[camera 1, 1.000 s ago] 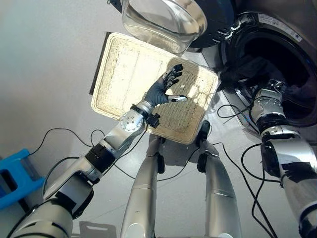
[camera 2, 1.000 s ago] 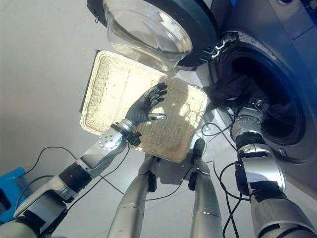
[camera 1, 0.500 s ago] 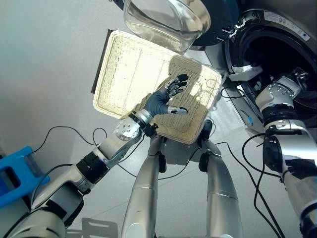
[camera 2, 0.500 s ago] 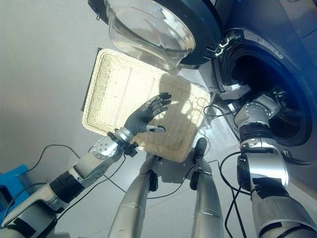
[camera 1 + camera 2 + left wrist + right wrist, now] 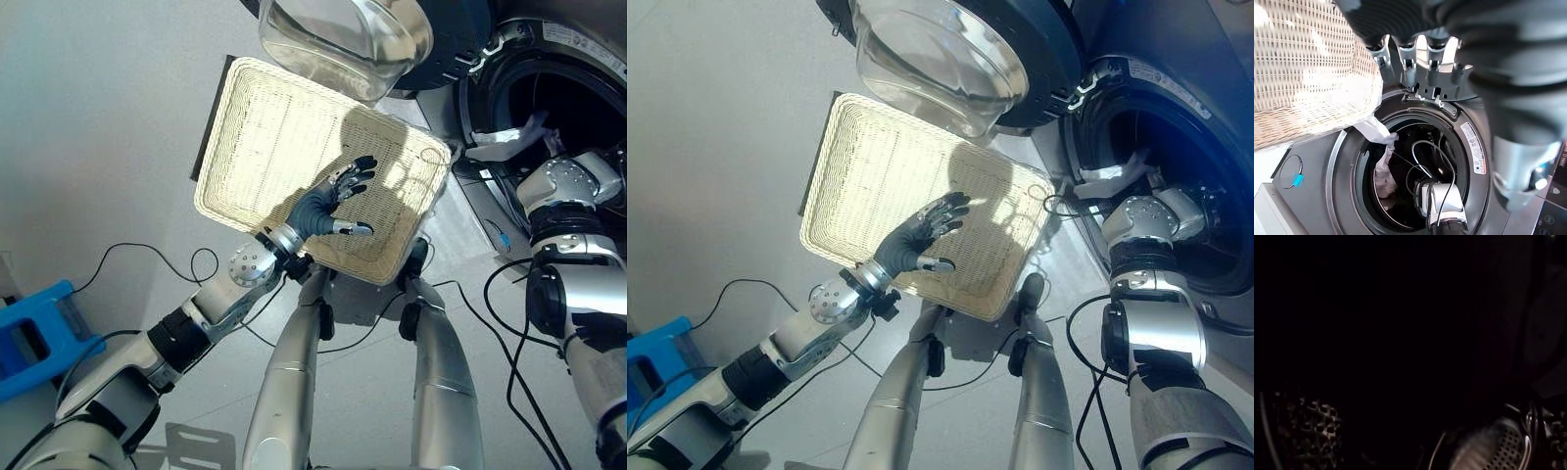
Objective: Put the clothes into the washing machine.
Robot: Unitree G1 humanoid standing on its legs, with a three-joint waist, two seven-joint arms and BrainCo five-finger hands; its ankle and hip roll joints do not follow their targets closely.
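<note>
Hard sunlight glares on the pale woven wicker basket (image 5: 284, 147), crossed by sharp shadows; the dark washing-machine drum (image 5: 1176, 166) is nearly black inside.

Floor (image 5: 88, 127) was smooth pale grey, plain, with bright light falling from the upper side and casting hard shadows. A blue plastic crate (image 5: 34, 338) sat on it at the far left edge, well apart from everything else. A grey shadow with light gaps (image 5: 201, 446) lay on the floor at the bottom edge. No walls or windows visible.
</note>
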